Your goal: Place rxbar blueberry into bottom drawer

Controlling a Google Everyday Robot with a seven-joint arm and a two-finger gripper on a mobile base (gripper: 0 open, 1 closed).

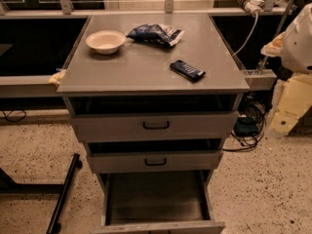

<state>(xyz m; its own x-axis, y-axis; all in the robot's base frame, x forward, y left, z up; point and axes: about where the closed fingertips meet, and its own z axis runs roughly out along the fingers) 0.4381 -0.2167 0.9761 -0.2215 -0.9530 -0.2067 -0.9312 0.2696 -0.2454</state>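
Note:
The rxbar blueberry (187, 70) is a small flat dark navy bar with pale print. It lies on the grey cabinet top (146, 67), right of centre near the front edge. The bottom drawer (155, 199) is pulled out and shows a wide plain grey interior with nothing in it. My arm stands at the right edge of the view, off the cabinet. Its pale gripper (285, 113) hangs there, higher than the cabinet top and well to the right of the bar, holding nothing that I can see.
A white bowl (105, 41) sits at the back left of the top. A crinkled blue-and-white bag (155, 33) lies behind the bar. Two shallower drawers with black handles (156, 125) are slightly open above the bottom one. Cables (248, 126) lie on the floor to the right.

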